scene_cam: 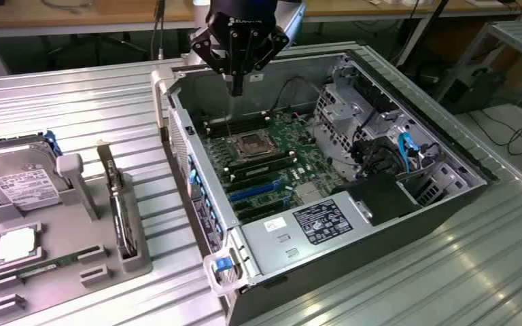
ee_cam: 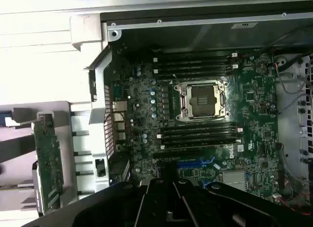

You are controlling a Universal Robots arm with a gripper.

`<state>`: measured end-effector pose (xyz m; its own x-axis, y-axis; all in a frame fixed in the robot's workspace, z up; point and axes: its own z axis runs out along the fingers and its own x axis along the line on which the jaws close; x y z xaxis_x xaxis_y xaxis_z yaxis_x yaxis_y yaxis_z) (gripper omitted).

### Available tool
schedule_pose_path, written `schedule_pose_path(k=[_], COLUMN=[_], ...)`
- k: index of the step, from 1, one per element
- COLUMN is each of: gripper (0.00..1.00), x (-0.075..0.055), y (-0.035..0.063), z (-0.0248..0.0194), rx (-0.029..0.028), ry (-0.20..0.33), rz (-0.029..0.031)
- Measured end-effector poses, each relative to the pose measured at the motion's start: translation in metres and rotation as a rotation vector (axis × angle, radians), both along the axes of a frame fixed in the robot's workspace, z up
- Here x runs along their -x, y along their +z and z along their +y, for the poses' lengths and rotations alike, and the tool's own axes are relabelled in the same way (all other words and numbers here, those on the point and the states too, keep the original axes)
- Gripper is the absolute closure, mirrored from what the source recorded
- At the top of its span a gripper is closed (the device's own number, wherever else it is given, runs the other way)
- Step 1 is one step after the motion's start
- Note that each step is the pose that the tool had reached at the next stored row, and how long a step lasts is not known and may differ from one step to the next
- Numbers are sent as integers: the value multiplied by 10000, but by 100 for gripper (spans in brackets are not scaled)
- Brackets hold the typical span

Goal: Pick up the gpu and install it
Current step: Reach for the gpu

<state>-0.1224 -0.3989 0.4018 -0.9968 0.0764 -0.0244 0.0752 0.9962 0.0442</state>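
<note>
The gpu (scene_cam: 119,207) stands on edge in a grey holder (scene_cam: 71,204) on the exterior view's left, outside the computer case. In the wrist view its green circuit board (ee_cam: 49,163) faces the camera. My gripper (scene_cam: 236,87) hangs over the far end of the open case (scene_cam: 175,136), above the motherboard (scene_cam: 266,153). Its black fingers (ee_cam: 151,202) are shut together with nothing between them. The gripper is well away from the gpu. Blue card slots (scene_cam: 256,191) lie on the board near the power supply (scene_cam: 320,221).
The holder also carries a silver hard drive (scene_cam: 21,180), a processor (scene_cam: 16,246) and a narrow memory stick (scene_cam: 48,266). The processor socket (ee_cam: 203,100) sits between black memory slots (ee_cam: 195,65). Drive cages and cables (scene_cam: 397,149) fill the case's right side. Everything rests on a ribbed metal table (scene_cam: 424,272).
</note>
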Motion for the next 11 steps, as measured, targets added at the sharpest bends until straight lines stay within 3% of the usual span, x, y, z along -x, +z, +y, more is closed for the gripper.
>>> schedule_pose_path(k=[3, 5, 7, 11], gripper=[89, 89, 89, 89], x=[255, 337, 417, 449], y=[-1, -1, -1, -1], z=[0, 0, -1, 0], rx=[-1, -2, -2, -2], ry=[2, 2, 2, 1], rz=[-1, -1, -1, -1])
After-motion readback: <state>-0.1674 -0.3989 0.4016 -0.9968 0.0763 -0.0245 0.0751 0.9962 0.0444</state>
